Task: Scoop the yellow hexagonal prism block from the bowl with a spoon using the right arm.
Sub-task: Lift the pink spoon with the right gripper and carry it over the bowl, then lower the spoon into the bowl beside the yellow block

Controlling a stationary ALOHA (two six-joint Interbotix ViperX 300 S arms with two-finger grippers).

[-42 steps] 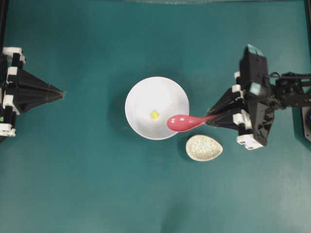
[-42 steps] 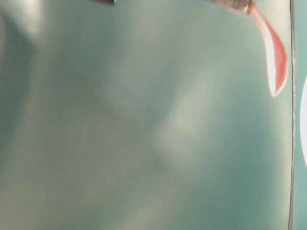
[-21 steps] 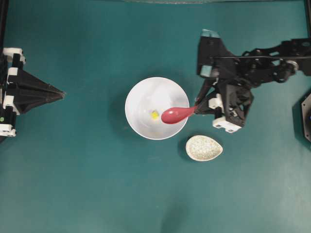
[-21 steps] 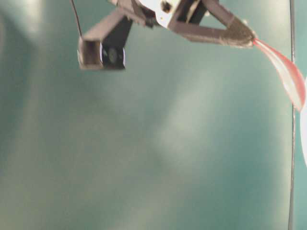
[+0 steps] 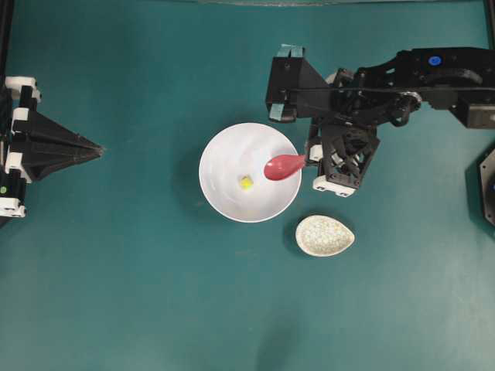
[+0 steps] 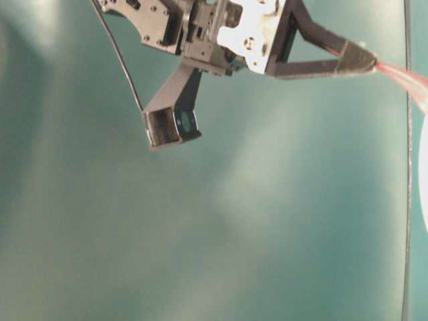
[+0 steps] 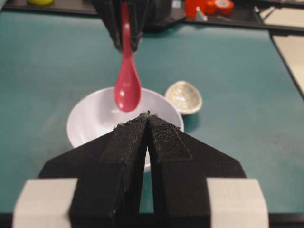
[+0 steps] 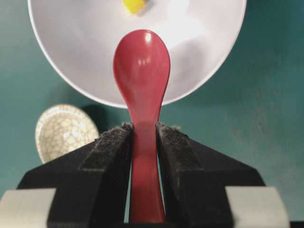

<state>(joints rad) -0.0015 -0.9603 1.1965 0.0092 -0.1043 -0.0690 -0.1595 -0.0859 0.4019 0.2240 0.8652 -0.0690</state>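
We see the right gripper (image 8: 144,137) clenched on the spoon (image 8: 142,76) over the bowl (image 8: 71,61), yellow block (image 8: 134,4) cut off beyond it, left gripper (image 7: 148,116) pinched together.

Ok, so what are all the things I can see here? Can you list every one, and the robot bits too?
Large round plain white bowl: one, white, middle of the table.
Tiny yellow hexagonal block: one, bright yellow, inside the bowl, near its middle.
Glossy pink-red soup spoon: one, pink-red, scoop over the bowl's right side, handle held by the right gripper.
Small oval speckled spoon rest: one, off-white, on the table beside the bowl, lower right.
Teal table: one, teal, under everything.
Right gripper: one, black, jaws shut on the spoon's handle.
Left gripper: one, black, pointed, at the left edge, jaws shut, holding nothing.
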